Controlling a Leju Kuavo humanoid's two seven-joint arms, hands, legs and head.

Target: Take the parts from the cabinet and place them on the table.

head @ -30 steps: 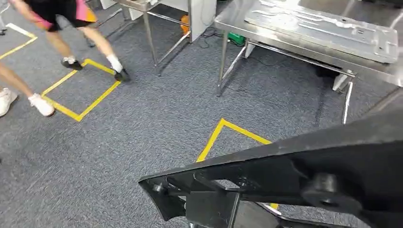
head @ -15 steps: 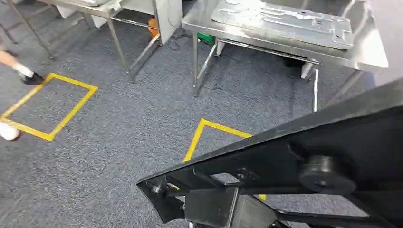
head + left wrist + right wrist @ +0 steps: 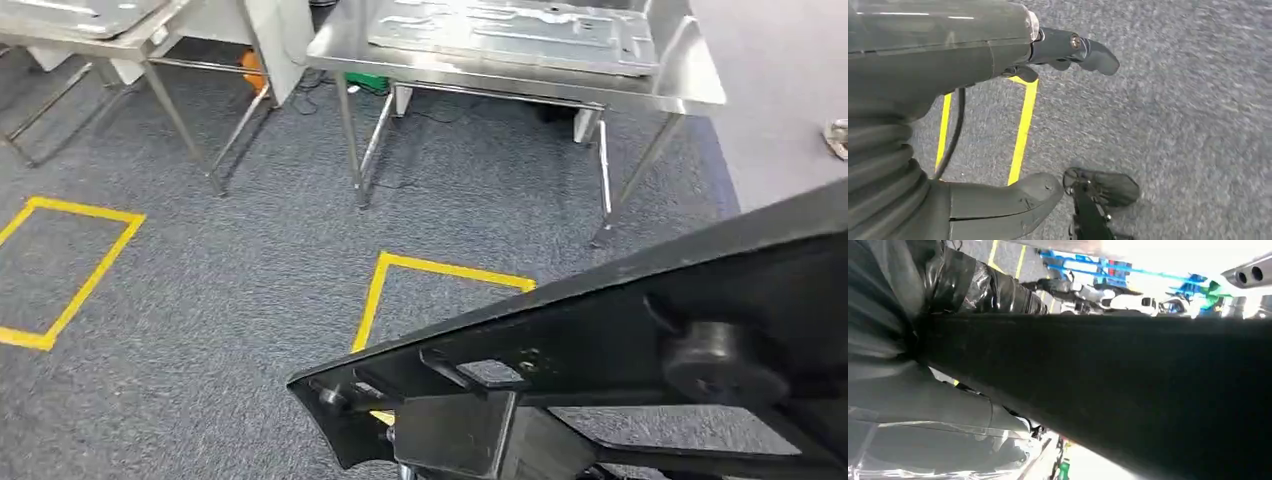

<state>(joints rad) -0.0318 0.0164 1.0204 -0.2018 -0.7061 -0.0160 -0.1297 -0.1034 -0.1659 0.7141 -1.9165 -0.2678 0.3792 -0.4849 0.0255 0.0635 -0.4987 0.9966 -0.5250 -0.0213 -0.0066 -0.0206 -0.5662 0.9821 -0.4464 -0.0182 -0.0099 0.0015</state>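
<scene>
A large black metal part (image 3: 640,340) with cut-outs and a round knob crosses the lower right of the head view, carried above the grey carpet. In the right wrist view my right hand (image 3: 918,400) grips this black part (image 3: 1128,385), whose broad dark face hides most of the fingers. My left hand (image 3: 998,125) hangs over the carpet with its thumb and fingers apart and nothing between them. The steel table (image 3: 690,90) stands ahead, beyond the part, and a flat pressed metal panel (image 3: 510,35) lies on its top.
A second steel table (image 3: 150,40) stands at the far left, with an orange object (image 3: 255,70) beneath it. Yellow tape outlines (image 3: 440,270) mark the carpet before the tables, another (image 3: 70,290) at left. Pale floor (image 3: 780,80) lies right of the table.
The whole view has swung: the tables now sit further left and more squarely ahead, and the people at left have left the picture. The black part keeps its place in my hand.
</scene>
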